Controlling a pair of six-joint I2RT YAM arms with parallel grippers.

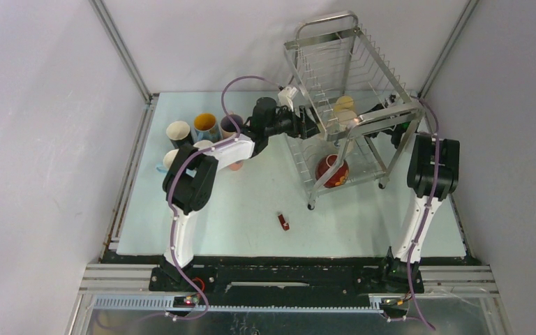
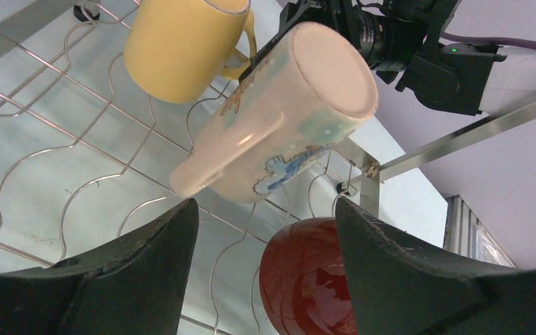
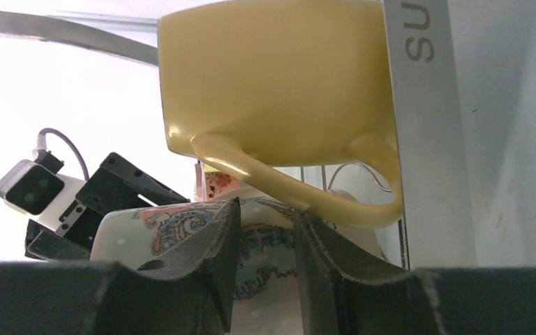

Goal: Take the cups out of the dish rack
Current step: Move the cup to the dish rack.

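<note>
The chrome wire dish rack [image 1: 324,24] stands at the back right. On its lower tier a yellow mug [image 1: 344,102] lies beside a cream patterned mug [image 1: 347,119]. My right gripper [image 1: 368,117] reaches in from the right and is shut on the cream mug [image 3: 139,227], holding it tilted, with the yellow mug [image 3: 272,77] just above its fingers. My left gripper [image 1: 312,128] is open inside the rack from the left. In the left wrist view its jaws [image 2: 265,209] stand apart just below the cream mug [image 2: 300,105]. A patterned dark red mug [image 1: 331,171] sits on the lower tier [image 2: 303,279].
Several mugs [image 1: 206,125] stand grouped on the table at the left, behind my left arm. A small dark red fragment [image 1: 283,222] lies on the table in front of the rack. The rack's metal frame bar [image 3: 426,125] runs close beside my right gripper.
</note>
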